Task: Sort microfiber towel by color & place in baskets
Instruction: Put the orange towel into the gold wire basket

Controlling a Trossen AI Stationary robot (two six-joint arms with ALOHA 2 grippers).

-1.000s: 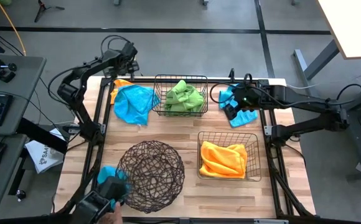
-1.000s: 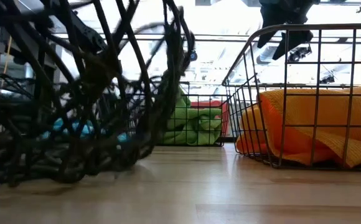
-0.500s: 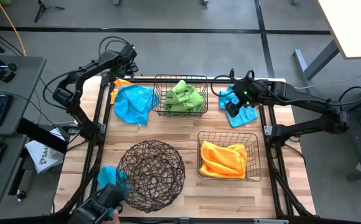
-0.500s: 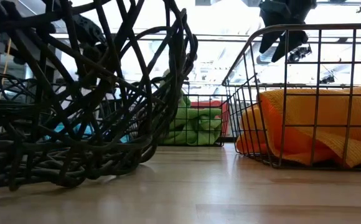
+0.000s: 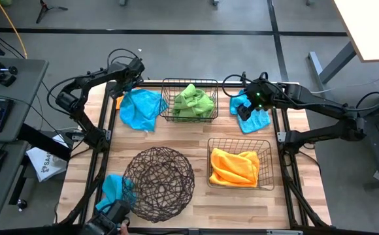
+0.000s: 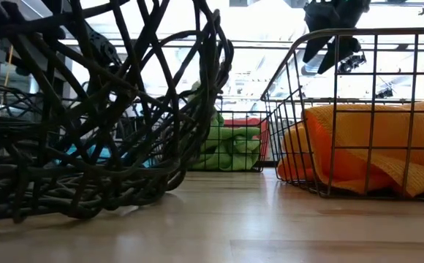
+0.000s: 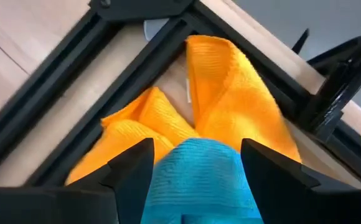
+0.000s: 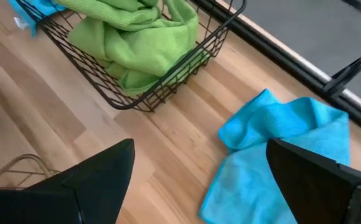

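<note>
The left end effector [image 5: 128, 83] has moved down over the big blue towel [image 5: 140, 108] at the far left corner of the wooden surface [image 5: 196, 134]; its fingers are partly open. An orange towel [image 7: 221, 93] is mostly hidden under it. The right end effector [image 5: 243, 111] stays open above the small blue towel [image 8: 280, 155]. The round brown wire basket [image 5: 158, 184] holds nothing. Green [image 5: 194, 100] and orange [image 5: 235, 166] towels sit in the square wire baskets.

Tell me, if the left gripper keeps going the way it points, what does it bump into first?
Probably the blue towel, which lies right between the open fingers of the left gripper. The orange towel sits just beyond it, in the table's corner. Depth is hard to judge.
</note>
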